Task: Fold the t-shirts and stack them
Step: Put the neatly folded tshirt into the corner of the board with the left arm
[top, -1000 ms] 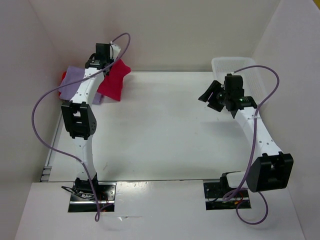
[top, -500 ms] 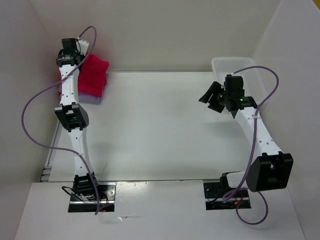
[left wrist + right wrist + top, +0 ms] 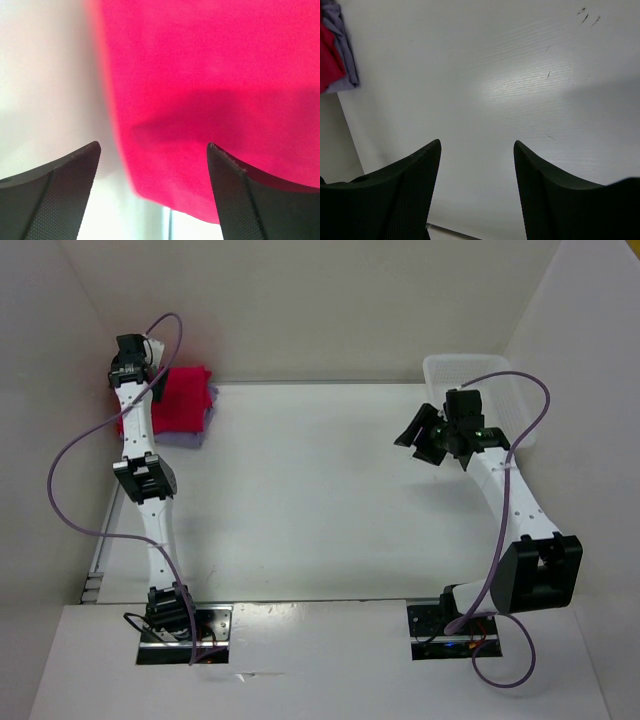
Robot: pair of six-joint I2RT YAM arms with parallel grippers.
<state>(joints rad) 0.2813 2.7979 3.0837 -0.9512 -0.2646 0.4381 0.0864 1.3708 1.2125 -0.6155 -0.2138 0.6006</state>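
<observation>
Hovering at the 10 o'clock corner of the table [image 3: 320, 500], the left gripper [image 3: 131, 346] stands spread and empty, with the folded crimson t-shirt [image 3: 185, 398] atop the lavender t-shirt [image 3: 186, 438] just beside it at 4 o'clock, well apart from the right gripper [image 3: 422, 436], likewise spread and empty.

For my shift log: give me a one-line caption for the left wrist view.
Left claw open and empty, hovering close over the pinkish-red t-shirt near its edge.
</observation>
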